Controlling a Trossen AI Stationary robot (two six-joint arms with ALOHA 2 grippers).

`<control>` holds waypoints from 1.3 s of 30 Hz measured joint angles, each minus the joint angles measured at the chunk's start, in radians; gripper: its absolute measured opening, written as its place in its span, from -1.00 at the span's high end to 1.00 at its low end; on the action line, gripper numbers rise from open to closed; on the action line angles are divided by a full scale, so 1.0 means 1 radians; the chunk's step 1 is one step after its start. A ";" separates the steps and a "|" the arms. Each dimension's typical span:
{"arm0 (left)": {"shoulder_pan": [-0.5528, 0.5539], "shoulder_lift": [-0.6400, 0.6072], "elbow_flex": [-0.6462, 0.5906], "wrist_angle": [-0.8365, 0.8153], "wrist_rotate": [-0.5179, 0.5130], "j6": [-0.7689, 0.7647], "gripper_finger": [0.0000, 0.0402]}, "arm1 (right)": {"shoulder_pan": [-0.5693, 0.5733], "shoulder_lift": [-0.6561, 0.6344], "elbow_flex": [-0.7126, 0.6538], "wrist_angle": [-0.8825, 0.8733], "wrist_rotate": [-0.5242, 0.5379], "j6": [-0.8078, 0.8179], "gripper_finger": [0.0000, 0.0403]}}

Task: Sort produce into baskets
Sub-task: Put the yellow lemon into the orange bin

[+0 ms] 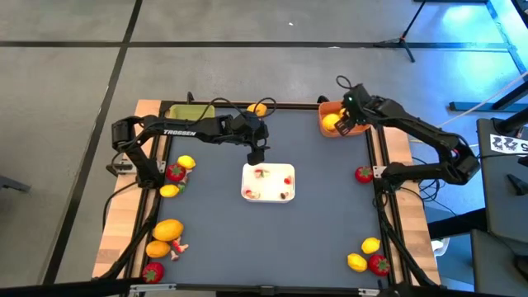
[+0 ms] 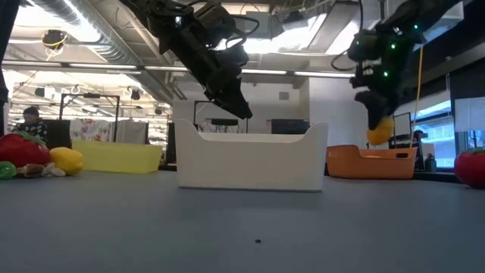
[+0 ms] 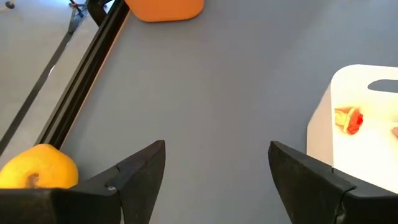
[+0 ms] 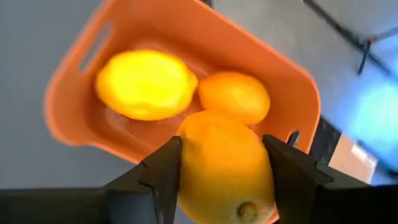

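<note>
The right gripper holds 1 orange fruit between its fingers, which are closed on the fruit's sides, directly above the orange basket at the table's far right corner. Inside that basket lie 2 pieces already, a lemon and a smaller orange piece, so the drop is judged to be the step in hand. The left gripper hangs with its fingers apart and nothing between them, above the bare mat just beside the white tray at the table's centre. Sorting is judged to be at an early stage: the green basket at the far left shows no fruit (its inside is partly hidden by the left arm). Still loose on the mat are a strawberry and 2 lemons near the left edge, a group of about 4 pieces at the near left corner, 1 strawberry at the right edge, 3 pieces at the near right corner and 1 orange fruit at the far edge. The tray holds only small scraps of mixed colours. Nothing blocks the drop; the tray lies between the 2 sides of the mat.
</note>
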 joint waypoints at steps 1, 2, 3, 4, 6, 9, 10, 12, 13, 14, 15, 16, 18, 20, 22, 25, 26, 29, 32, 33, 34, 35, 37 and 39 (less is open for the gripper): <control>0.000 0.000 0.000 0.000 0.000 0.003 -0.40 | -0.019 0.000 -0.013 0.002 -0.014 0.012 0.04; 0.000 0.000 0.000 0.000 0.000 0.006 -0.40 | -0.037 0.000 -0.028 0.008 -0.027 0.014 0.04; 0.000 0.000 0.000 0.000 0.000 0.006 -0.40 | -0.049 0.000 -0.045 0.022 -0.035 0.014 0.04; 0.000 0.000 0.000 0.000 0.000 0.007 -0.40 | -0.057 0.000 -0.063 0.047 -0.043 0.014 0.04; 0.000 0.000 0.000 0.000 0.000 0.007 -0.40 | -0.067 0.000 -0.101 0.098 -0.044 0.016 0.04; 0.000 0.000 0.000 0.000 0.000 0.007 -0.40 | -0.067 0.001 -0.127 0.140 -0.011 0.014 0.04; 0.000 0.000 0.000 0.001 0.000 0.007 -0.40 | -0.067 0.002 -0.127 0.151 -0.007 0.017 0.04; 0.000 0.000 0.000 0.001 0.000 0.007 -0.40 | -0.067 0.010 -0.127 0.155 0.007 0.021 0.04; 0.000 0.000 0.000 0.002 0.000 0.007 -0.40 | -0.067 0.013 -0.128 0.152 0.007 0.020 0.04; 0.000 0.000 0.000 0.002 0.000 0.007 -0.40 | -0.067 0.015 -0.128 0.151 0.007 0.017 0.04; 0.000 0.000 0.000 0.002 0.000 0.007 -0.40 | -0.067 0.019 -0.128 0.152 0.012 0.014 0.04; 0.000 0.000 0.000 0.003 0.000 0.007 -0.40 | -0.067 0.024 -0.128 0.151 0.018 0.012 0.04; 0.000 0.001 0.000 0.004 0.001 0.007 -0.40 | -0.067 0.036 -0.128 0.148 0.032 0.009 0.04; 0.000 0.001 0.000 0.004 0.001 0.007 -0.40 | -0.052 0.048 -0.128 0.148 0.059 0.009 0.03; 0.000 0.001 0.000 0.002 0.001 0.007 -0.40 | -0.036 0.068 -0.128 0.140 0.090 0.008 -0.02; 0.000 0.001 -0.001 0.000 0.001 0.003 -0.40 | -0.032 0.090 -0.128 0.141 0.122 0.008 -0.17; 0.000 0.001 -0.001 0.000 0.001 0.003 -0.40 | -0.033 0.096 -0.128 0.140 0.128 0.012 -0.23; 0.000 0.001 -0.001 0.000 0.001 0.003 -0.40 | -0.034 0.103 -0.128 0.140 0.112 0.033 -0.37; 0.000 0.001 -0.001 0.001 0.001 0.002 -0.40 | -0.033 0.101 -0.127 0.140 0.094 0.034 -0.44; 0.000 0.001 0.000 0.000 0.001 0.002 -0.40 | -0.033 0.101 -0.123 0.133 0.092 0.034 -0.45; 0.000 0.001 0.000 -0.001 0.000 0.002 -0.40 | -0.033 0.101 -0.119 0.125 0.092 0.034 -0.45; 0.000 0.001 0.003 -0.002 -0.007 0.002 -0.40 | -0.033 0.100 -0.109 0.115 0.092 0.034 -0.45; 0.000 0.001 0.011 -0.001 -0.041 0.003 -0.40 | -0.021 0.099 -0.090 0.115 0.084 0.034 -0.44; 0.005 0.001 0.018 0.000 -0.086 0.005 -0.40 | 0.005 0.098 -0.073 0.121 0.059 0.034 -0.43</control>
